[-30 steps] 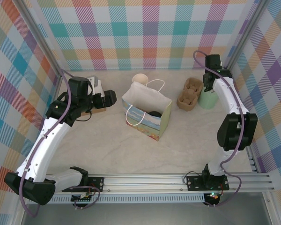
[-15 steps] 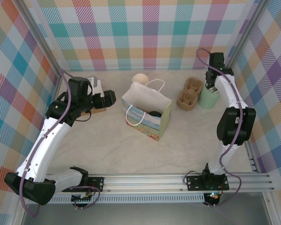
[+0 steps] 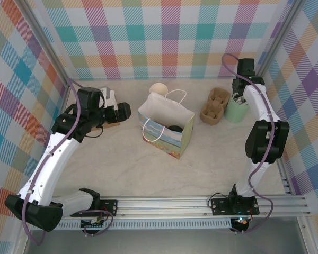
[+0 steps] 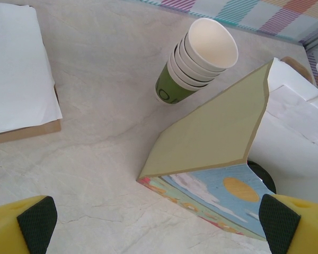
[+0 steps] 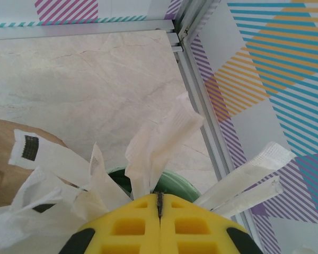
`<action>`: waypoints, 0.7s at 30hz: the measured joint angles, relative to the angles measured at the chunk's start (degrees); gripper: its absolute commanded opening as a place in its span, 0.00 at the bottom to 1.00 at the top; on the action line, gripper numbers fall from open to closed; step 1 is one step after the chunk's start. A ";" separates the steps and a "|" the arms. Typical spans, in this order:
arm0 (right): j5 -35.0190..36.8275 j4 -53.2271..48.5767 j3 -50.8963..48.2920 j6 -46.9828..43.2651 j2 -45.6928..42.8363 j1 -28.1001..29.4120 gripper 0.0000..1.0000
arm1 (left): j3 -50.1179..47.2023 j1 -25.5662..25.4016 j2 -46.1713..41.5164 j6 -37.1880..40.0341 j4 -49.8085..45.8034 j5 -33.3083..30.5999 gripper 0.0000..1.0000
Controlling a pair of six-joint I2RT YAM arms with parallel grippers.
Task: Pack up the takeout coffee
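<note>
The takeout coffee shows as a round black lid (image 3: 175, 128) inside the upright paper bag (image 3: 167, 129); from the left wrist its dark edge (image 4: 262, 179) peeks past the bag's painted front (image 4: 222, 190). My left gripper (image 3: 122, 111) hovers left of the bag, wide open (image 4: 158, 227), its black pads (image 4: 37, 222) far apart with nothing between them. My right gripper (image 3: 237, 98) is over the pale mint cup (image 3: 236, 110) at the back right. Its yellow jaws (image 5: 160, 203) are shut on nothing, among white paper sticks (image 5: 153, 153) rising from that cup's rim (image 5: 185, 180).
A stack of cream-rimmed green cups (image 4: 199, 66) stands upright behind the bag (image 3: 159, 89). One brown two-cup pulp carrier sits left of the mint cup. White paper on a brown board (image 4: 16, 69) lies at the left. The metal wall frame (image 5: 201, 106) runs close by the mint cup.
The right gripper's jaws have closed fully over the mint cup, and that arm shifted slightly toward the back wall. The left arm and the bag have not moved.
</note>
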 measured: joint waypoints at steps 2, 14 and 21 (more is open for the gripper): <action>0.00 0.50 -0.35 -0.17 -0.07 0.00 0.07 | 0.00 0.00 0.02 0.00 -0.02 0.00 1.00; -2.01 1.55 -2.32 -0.85 -1.84 -0.33 0.30 | 0.04 0.00 0.81 0.00 -0.02 0.20 1.00; -4.07 2.05 -11.23 0.50 -10.36 -0.17 0.33 | 0.04 0.00 1.33 0.00 0.02 0.46 1.00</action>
